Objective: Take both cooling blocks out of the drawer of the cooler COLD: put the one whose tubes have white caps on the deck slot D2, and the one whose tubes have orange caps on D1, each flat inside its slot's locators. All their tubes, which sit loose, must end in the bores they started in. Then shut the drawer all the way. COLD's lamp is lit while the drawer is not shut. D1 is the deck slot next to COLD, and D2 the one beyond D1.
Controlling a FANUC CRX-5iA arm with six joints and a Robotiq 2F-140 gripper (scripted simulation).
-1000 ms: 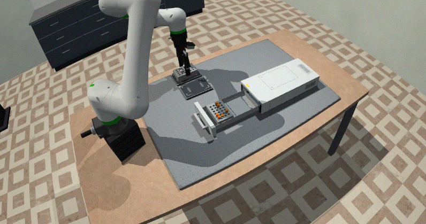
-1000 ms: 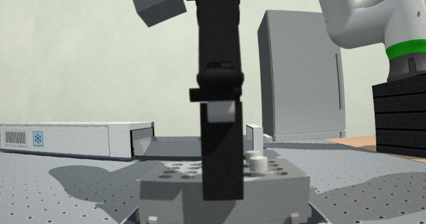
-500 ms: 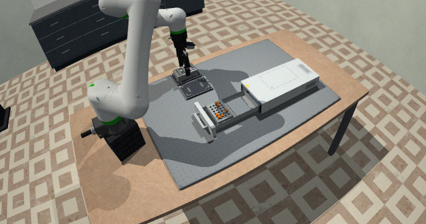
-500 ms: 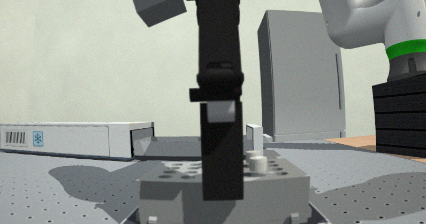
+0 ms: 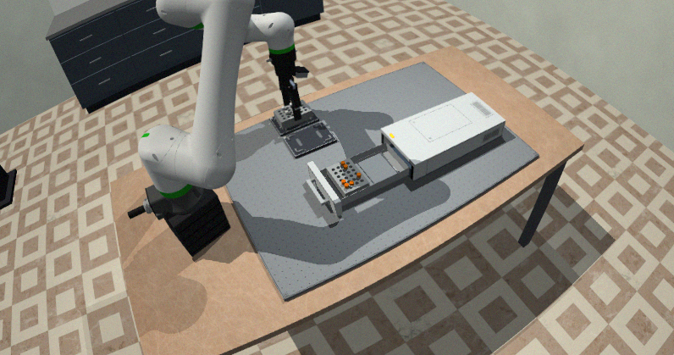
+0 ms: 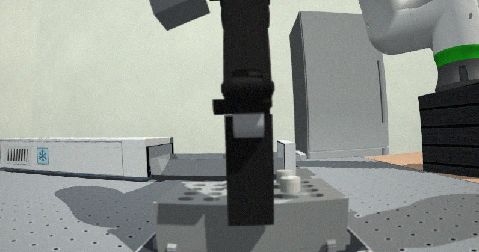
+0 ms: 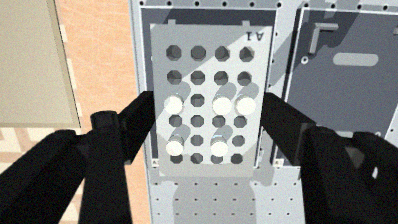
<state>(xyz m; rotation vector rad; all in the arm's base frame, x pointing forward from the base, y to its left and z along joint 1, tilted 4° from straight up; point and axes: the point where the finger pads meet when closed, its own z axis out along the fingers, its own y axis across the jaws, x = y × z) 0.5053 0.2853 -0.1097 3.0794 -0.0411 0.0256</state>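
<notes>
The block with the white caps (image 7: 207,102) is seen sitting in the far slot (image 7: 145,60), the one beyond the bare slot (image 7: 345,85) next to the cooler (image 5: 443,133). It looks flat inside the corner stops, and five white-capped tubes (image 7: 222,106) are seen standing in their holes. The tool (image 7: 207,117) is placed around the block, one finger on each long side. Small gaps are seen between the fingers and the block, so the tool is judged to be partly opened and letting go, with nothing gripped.

The step in hand is judged to be the letting go of this block. To do it well, the fingers should be opened a bit more, evenly, so that neither side is dragged. Then the tool should be lifted straight up, not sideways, so the block is not bumped off its stops and the loose tubes are not knocked or pulled out.

The block with the orange caps (image 5: 348,177) is seen in the open drawer (image 5: 358,175), near its front end. The small lamp (image 5: 391,135) on the cooler is lit. That block is to be brought to the bare slot, and then the drawer is to be pushed shut.

The arm (image 5: 217,69) is bent high over the desk (image 5: 556,135) and reached out to the far slot. The wrist is pointed straight down, with the tool held upright over the block.
</notes>
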